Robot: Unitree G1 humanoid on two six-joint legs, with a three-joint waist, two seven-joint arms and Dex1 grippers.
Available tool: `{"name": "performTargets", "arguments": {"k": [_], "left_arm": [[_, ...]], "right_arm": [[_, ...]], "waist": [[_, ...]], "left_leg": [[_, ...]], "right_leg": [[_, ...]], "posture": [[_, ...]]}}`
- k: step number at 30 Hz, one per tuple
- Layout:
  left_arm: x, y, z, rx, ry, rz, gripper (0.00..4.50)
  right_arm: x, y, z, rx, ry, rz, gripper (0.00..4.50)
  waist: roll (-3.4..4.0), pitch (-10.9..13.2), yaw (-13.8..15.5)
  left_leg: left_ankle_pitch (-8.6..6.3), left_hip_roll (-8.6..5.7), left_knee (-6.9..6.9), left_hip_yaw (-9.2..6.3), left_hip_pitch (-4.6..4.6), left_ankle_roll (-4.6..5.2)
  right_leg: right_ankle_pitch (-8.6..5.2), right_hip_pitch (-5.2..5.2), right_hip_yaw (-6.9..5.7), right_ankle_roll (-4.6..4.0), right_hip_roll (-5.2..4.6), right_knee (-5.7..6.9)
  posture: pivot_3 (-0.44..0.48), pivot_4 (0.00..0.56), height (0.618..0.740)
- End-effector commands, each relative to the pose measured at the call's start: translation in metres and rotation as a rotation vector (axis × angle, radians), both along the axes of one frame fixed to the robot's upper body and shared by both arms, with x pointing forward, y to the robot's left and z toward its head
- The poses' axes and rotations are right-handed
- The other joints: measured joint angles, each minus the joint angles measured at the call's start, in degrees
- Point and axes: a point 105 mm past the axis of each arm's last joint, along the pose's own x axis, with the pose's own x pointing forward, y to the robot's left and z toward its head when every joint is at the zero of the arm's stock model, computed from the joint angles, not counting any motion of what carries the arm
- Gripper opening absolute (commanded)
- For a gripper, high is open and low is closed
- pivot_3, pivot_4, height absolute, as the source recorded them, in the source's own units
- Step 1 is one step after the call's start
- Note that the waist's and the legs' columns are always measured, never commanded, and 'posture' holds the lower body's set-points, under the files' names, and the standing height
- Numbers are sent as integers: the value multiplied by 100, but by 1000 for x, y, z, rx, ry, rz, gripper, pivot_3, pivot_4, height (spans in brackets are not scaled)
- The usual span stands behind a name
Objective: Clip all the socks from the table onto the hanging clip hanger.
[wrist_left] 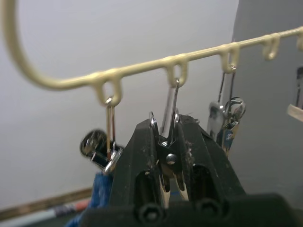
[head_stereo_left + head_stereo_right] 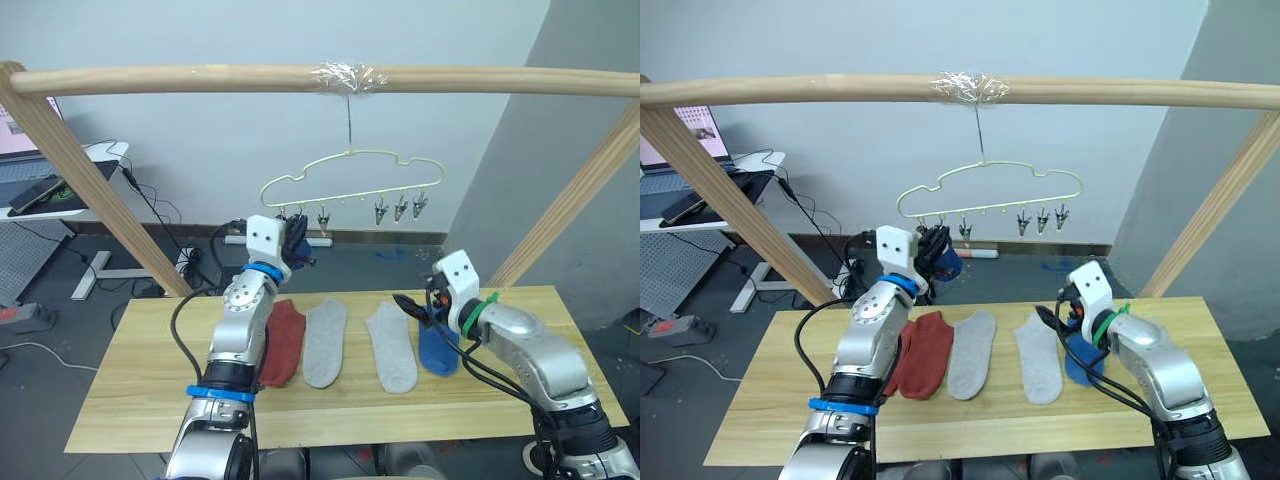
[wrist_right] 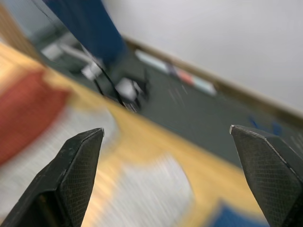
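Left gripper (image 1: 170,163) clenched on a metal clip (image 1: 171,118) near the left end of the clip hanger (image 2: 352,180), a blue sock (image 2: 946,263) hanging just beside. Right gripper (image 3: 168,137) spread wide and empty, low above the table (image 2: 140,400), beside a second blue sock (image 2: 437,352). Best to keep the clip squeezed steadily and avoid dragging the hanger sideways. Still flat on the table: two rust-red socks (image 2: 283,342), two grey socks (image 2: 325,343), the second blue sock. Slanted wooden poles (image 2: 90,190) flanking, cables (image 2: 150,205) behind.
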Motion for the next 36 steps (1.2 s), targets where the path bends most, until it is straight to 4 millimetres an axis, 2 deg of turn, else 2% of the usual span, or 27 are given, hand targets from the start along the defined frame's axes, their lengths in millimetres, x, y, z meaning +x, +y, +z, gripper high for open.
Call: {"name": "performTargets", "arguments": {"k": [1,3,6,12,17,22,28,30,31,36], "left_arm": [[-8,-4,17,-172,73,-120,280],[-12,-1,14,-238,146,-168,280],[-16,6,13,-269,202,-191,280],[-18,12,22,-311,213,-203,280],[-21,11,27,-404,232,-226,280],[-25,11,28,-398,245,-241,280],[-28,9,28,-402,256,-258,280],[-29,8,27,-428,273,-273,280],[-29,7,27,-443,285,-279,280],[-28,11,27,-581,368,-302,280]], "right_arm": [[15,-26,-20,-121,-6,-92,4500],[20,-38,-37,-148,37,-145,4500],[26,-45,-55,-157,88,-190,4500],[23,-48,-93,-151,231,-231,4500],[12,-40,-110,-125,301,-190,4500],[3,-40,-115,-137,305,-130,2931],[-7,-37,-114,-111,312,-55,776],[-5,-36,-101,-136,230,1,170],[-3,-35,-94,-162,184,36,35],[-10,-22,-49,-366,-94,333,35]], "waist": [[0,0,-3],[0,0,-14],[1,0,-47],[1,0,-78],[-1,-1,-63],[-2,-1,-42],[-3,-2,15],[-3,-2,21],[-3,-2,21],[-3,7,16]], "left_leg": [[0,0,2,1,1,0],[1,0,4,4,6,1],[1,6,3,5,17,1],[1,12,2,5,25,0],[1,12,4,6,38,0],[1,13,4,6,42,0],[1,13,4,5,42,-1],[1,13,4,5,42,-1],[1,13,4,5,42,-1],[0,10,2,9,35,-2]], "right_leg": [[-2,1,0,3,0,1],[-5,3,2,8,1,4],[-5,9,4,8,7,9],[10,17,11,-18,18,9],[10,32,13,-17,17,6],[-2,35,14,3,20,7],[-2,37,14,4,20,5],[-2,37,14,4,20,4],[-3,36,14,5,19,4],[-5,29,18,9,16,0]], "posture": [[-124,103,740],[-118,103,740],[-118,103,740],[-94,107,740],[-80,111,740],[-75,113,740],[-76,112,740],[-76,114,740],[-77,114,740],[-80,115,740]]}}
